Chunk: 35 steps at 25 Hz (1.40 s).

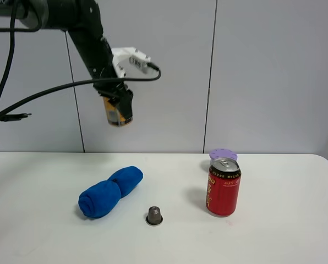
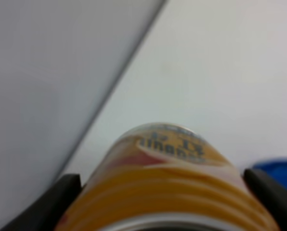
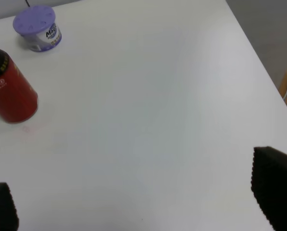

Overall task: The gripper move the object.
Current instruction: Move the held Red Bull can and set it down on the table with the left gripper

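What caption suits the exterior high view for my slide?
Left black two-fingered pincer holds a short gold drink can high above the white table bearing a blue rolled cloth.

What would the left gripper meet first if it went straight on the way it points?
Probably bare table, with the held can touching first. The left gripper points down; the blue cloth sits off that line, though depth is unclear.

High view faces wall; left wrist hugs object; right shares red can.
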{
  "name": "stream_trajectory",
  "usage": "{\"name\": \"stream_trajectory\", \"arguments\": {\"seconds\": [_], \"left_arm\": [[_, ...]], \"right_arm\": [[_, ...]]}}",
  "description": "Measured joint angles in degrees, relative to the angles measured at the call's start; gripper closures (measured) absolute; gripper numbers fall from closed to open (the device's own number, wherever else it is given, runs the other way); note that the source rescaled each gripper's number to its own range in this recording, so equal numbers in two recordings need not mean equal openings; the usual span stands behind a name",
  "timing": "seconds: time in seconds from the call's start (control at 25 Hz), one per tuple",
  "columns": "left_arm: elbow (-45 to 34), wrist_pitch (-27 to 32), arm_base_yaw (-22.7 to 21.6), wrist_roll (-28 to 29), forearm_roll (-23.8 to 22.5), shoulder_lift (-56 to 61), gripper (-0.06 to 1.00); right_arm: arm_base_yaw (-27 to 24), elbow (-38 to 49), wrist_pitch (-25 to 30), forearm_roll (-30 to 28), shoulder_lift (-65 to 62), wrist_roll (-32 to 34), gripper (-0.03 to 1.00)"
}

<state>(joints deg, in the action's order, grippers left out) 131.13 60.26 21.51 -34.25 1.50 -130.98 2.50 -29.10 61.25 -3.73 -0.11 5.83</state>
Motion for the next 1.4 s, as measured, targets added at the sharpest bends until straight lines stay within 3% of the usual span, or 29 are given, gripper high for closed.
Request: {"name": "stream_trajectory", "arguments": {"seconds": [0.28,0.6,0.96,1.4], "left_arm": [[5.1,-2.1,7.4,0.7,0.3,0.0,0.94],[5.3,-6.4,11.5,0.7,0.3,-3.7,0.94],[5.3,-9.3,13.5,0.7,5.1,-12.1,0.94],[5.3,-12.8,14.5,-0.5,6.9,-17.2,0.94]], "right_arm": [[0.0,0.0,0.0,0.0,0.0,0.0,-0.03],[0.0,0.0,0.0,0.0,0.0,0.0,-0.03],[0.0,0.0,0.0,0.0,0.0,0.0,-0.03],[0.0,0.0,0.0,0.0,0.0,0.0,-0.03]]}}
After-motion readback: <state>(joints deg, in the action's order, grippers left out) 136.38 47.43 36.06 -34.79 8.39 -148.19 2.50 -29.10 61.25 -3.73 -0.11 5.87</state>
